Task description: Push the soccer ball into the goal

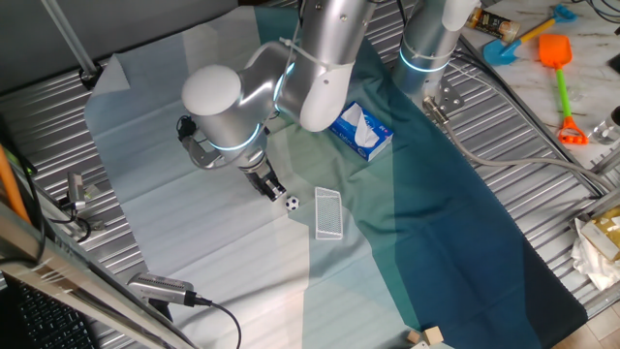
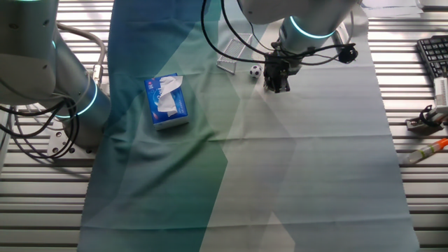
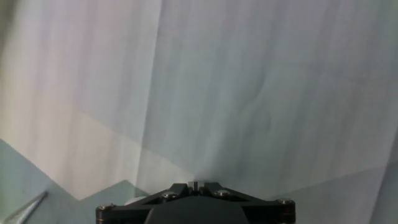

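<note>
The soccer ball (image 1: 292, 203) is a tiny white ball with black patches on the pale cloth. It also shows in the other fixed view (image 2: 255, 70). The goal (image 1: 328, 213) is a small white mesh frame just right of the ball; in the other fixed view the goal (image 2: 235, 54) lies just beyond the ball. My gripper (image 1: 270, 187) is low over the cloth, just left of the ball, opposite the goal. It shows in the other fixed view (image 2: 276, 85) too. In the hand view the gripper (image 3: 194, 185) has its fingers together and holds nothing.
A blue-and-white tissue box (image 1: 361, 131) lies behind the goal on the darker cloth (image 1: 465, 223). A second arm's base (image 1: 426, 53) stands at the back. Plastic toys (image 1: 560, 73) lie on the far right table. Cables and a camera (image 1: 160, 289) sit at the front left.
</note>
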Tool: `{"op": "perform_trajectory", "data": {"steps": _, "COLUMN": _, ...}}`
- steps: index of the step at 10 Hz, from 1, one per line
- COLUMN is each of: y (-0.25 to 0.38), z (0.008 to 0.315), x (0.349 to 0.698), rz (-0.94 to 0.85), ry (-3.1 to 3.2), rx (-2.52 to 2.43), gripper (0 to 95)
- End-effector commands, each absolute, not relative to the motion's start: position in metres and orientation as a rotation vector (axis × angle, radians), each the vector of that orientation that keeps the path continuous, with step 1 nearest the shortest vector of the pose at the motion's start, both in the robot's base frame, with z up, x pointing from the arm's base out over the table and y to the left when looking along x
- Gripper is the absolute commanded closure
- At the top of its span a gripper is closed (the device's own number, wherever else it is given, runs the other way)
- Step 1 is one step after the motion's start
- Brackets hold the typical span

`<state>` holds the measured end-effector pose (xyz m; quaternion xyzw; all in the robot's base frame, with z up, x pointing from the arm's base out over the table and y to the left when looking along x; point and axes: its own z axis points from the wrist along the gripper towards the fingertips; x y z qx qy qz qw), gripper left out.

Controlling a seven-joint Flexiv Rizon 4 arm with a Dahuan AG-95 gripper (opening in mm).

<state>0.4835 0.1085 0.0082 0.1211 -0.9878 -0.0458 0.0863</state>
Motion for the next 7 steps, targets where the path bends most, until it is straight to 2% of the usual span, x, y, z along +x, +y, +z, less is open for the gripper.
{"op": "perform_trajectory", "data": {"steps": 1, "y": 0.109, "z": 0.008, "x": 0.484, "rz": -0.137, "ry": -2.944, "rx": 0.358, "gripper": 95.0}}
{"op": "perform_trajectory", "data": {"steps": 7, "y": 0.143, "z": 0.006, "x": 0.453, "rz": -0.142, "ry": -2.954, "rx": 0.259, "gripper": 95.0}}
